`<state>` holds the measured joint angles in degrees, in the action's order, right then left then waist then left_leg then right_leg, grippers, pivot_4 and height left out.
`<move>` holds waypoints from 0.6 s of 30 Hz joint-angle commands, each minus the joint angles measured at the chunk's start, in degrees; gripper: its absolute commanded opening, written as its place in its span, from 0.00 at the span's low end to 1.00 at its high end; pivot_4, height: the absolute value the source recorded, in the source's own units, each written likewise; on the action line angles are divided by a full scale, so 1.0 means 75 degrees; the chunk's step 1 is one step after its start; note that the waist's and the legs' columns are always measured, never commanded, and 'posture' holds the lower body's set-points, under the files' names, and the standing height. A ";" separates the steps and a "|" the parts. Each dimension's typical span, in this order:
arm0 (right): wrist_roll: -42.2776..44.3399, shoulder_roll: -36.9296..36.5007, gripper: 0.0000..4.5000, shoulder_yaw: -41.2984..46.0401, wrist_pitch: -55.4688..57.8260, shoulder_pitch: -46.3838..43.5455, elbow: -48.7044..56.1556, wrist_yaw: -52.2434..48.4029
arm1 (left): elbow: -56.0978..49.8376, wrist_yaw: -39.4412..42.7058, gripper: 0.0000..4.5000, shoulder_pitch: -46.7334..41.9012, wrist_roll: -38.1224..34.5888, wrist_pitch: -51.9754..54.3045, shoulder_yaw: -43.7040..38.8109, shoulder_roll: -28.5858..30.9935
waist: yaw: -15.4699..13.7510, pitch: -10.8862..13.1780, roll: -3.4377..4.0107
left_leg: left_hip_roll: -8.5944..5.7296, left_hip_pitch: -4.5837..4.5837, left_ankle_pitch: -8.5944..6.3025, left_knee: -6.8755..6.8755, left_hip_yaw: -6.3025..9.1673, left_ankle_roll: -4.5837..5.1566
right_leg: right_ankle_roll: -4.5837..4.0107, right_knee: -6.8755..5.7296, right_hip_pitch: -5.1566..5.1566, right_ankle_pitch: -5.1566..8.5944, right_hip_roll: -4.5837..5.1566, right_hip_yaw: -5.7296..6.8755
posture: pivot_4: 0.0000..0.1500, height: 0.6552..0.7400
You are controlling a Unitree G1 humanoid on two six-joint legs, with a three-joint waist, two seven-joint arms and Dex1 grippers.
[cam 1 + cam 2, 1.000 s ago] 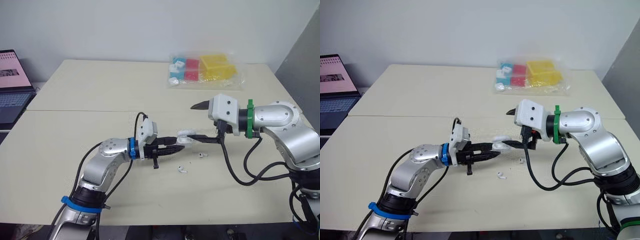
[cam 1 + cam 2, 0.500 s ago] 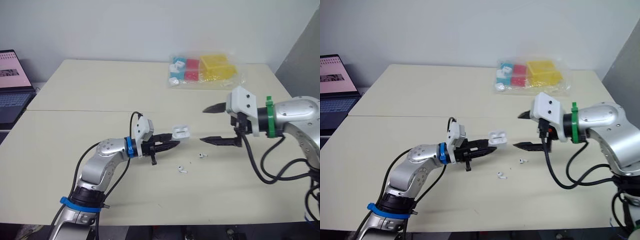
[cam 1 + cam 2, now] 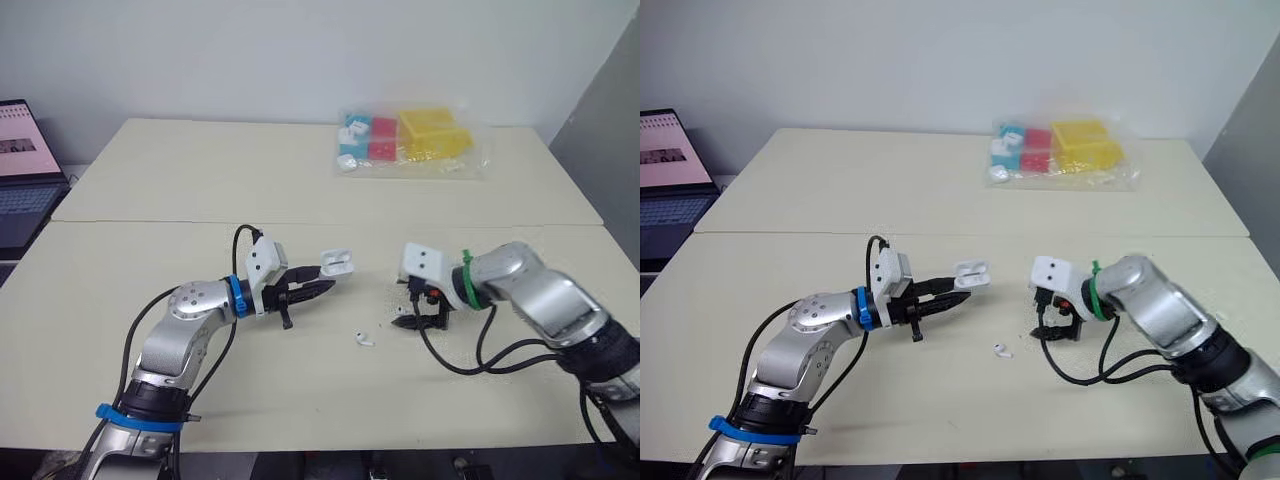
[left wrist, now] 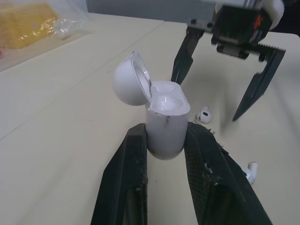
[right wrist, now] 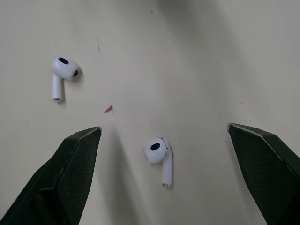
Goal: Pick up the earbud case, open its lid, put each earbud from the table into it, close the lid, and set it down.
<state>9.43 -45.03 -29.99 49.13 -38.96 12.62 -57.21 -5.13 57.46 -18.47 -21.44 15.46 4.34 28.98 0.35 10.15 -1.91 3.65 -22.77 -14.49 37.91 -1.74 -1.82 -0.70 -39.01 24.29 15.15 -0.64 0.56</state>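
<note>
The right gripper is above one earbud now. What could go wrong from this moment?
The open right gripper straddles a small earbud lying flat; closing may flick it away instead of pinching it. The left gripper pinches the earbud case low, with the lid open; pressing an earbud in could tip it.

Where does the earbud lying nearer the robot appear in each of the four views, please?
Left eye view: the earbud below centre.
Right eye view: earbud below centre.
Left wrist view: earbud close beside the left gripper.
Right wrist view: earbud outside the open right gripper.
Shared landmark: the other earbud, between that gripper's fingers.
</note>
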 commanded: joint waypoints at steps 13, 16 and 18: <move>-0.0689 0.0008 0.66 0.0161 -0.1273 0.0403 -0.0764 -0.0394 | -0.0366 -0.0102 0.16 -0.0001 -0.0034 -0.0087 -0.0069 0.0036 | -0.0017 0.0000 0.0000 | 0.0001 0.0010 0.0000 0.0001 0.0002 0.0000 | 0.0000 0.0000 -0.0010 0.0000 -0.0001 0.0003 | 1.00 1.00; -0.0673 0.0038 0.43 0.0199 -0.1228 0.0437 -0.0746 -0.0415 | -0.0345 -0.0086 0.16 -0.0016 -0.0031 -0.0095 -0.0061 0.0031 | -0.0016 0.0000 0.0000 | 0.0001 0.0017 0.0000 0.0003 0.0001 0.0000 | 0.0005 0.0000 -0.0016 -0.0004 0.0000 0.0003 | 1.00 1.00; -0.0696 0.0039 0.29 0.0207 -0.1250 0.0456 -0.0740 -0.0417 | -0.0345 -0.0090 0.16 -0.0017 -0.0035 -0.0089 -0.0064 0.0028 | -0.0016 0.0000 0.0000 | 0.0001 0.0023 0.0000 0.0003 0.0001 0.0000 | 0.0004 -0.0001 -0.0020 -0.0010 0.0000 0.0003 | 1.00 1.00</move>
<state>5.70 -44.49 -29.75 39.75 -35.96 7.37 -60.84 -6.37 56.89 -17.81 -21.38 15.64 4.34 29.08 0.23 10.15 -1.91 3.66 -22.59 -14.49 37.93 -1.73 -1.82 -0.68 -39.02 24.14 15.06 -0.65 0.59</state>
